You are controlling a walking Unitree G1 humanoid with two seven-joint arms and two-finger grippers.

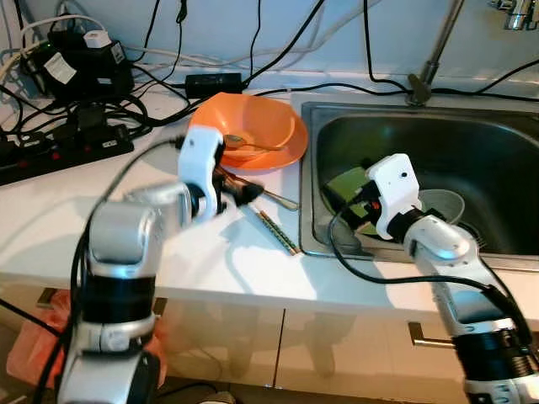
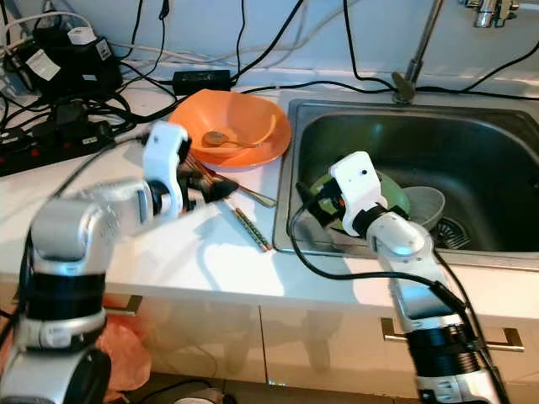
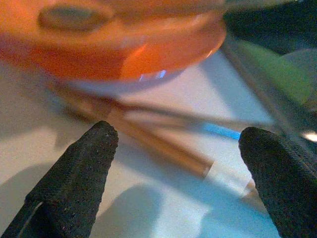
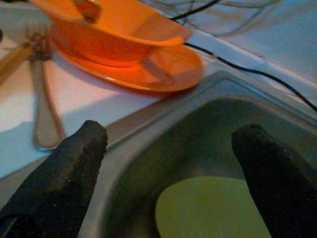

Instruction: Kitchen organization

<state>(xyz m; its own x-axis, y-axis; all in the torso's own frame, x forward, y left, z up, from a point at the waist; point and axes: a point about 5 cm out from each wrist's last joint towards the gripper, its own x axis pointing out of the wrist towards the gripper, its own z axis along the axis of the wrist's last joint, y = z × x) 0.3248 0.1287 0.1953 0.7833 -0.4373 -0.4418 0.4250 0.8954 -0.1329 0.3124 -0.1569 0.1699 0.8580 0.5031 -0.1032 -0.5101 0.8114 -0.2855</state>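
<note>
The cutlery [image 1: 268, 220], a fork and a patterned chopstick or two, is lying loose on the white counter [image 1: 50, 227], just near of the orange bowl [image 1: 253, 126] and close to the left rim of the sink [image 1: 313, 244]. The orange bowl is sitting on an orange plate [image 4: 168, 67] and is holding a spoon-like utensil [image 1: 240, 141], so these pieces are probably waiting to be sorted or washed.

The left gripper [image 3: 173, 173] is hovering low over the counter beside the cutlery, its fingers [image 3: 79, 168] standing apart with nothing between them; it is aiming slantwise across the sticks, which suggests it is lining up to pick one. The flat pieces are lying flush on the surface, so getting a fingertip under them may be awkward.

The right gripper [image 4: 168, 168] is reaching over the sink's left edge with its fingers spread wide and holding nothing. Below it a green dish [image 4: 213, 208] is resting in the basin, with a pale grey bowl [image 1: 442, 206] just to its right.

Room is tight at the far side: a power strip [image 1: 59, 151], a black adapter [image 1: 212, 82] and many cables [image 1: 160, 80] are crowding the counter's back-left. The near counter is giving open space for sliding things, though the sink rim and the counter's front edge are bounding it closely.
</note>
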